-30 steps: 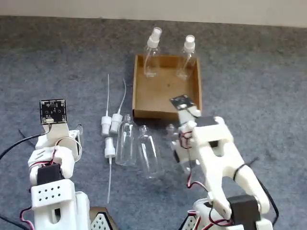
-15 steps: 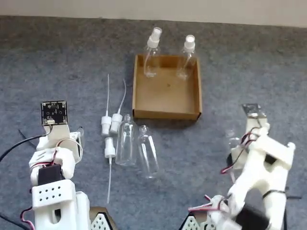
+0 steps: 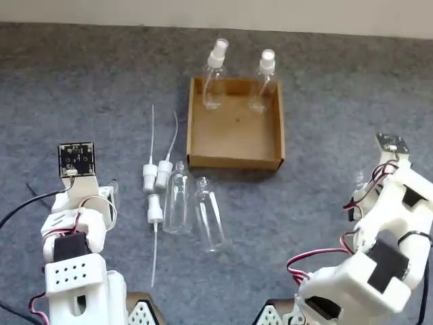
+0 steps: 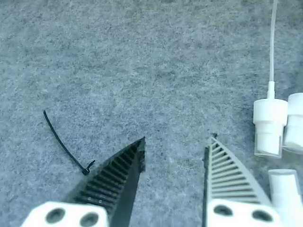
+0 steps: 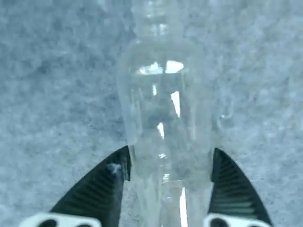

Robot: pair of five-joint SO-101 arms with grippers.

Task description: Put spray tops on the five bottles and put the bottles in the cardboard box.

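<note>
The cardboard box (image 3: 235,157) lies at the middle back, and two clear bottles with spray tops (image 3: 214,78) (image 3: 262,80) stand along its far wall. Two uncapped bottles (image 3: 177,198) (image 3: 208,215) lie on the carpet in front of it. Left of them lie three loose spray tops (image 3: 149,177) (image 3: 164,172) (image 3: 155,210), which also show in the left wrist view (image 4: 270,125). My left gripper (image 4: 176,142) is open just over the carpet, beside those tops. My right gripper (image 5: 170,152) is opening around a clear uncapped bottle (image 5: 163,109), at the far right of the table (image 3: 358,180).
Grey carpet covers the table. A black cable tie (image 4: 66,146) lies on it near my left gripper. Both arm bases stand at the near edge, with open carpet between the lying bottles and the right arm.
My right arm has swung from in front of the box out to the far right, carrying the bottle. The left arm has not moved.
</note>
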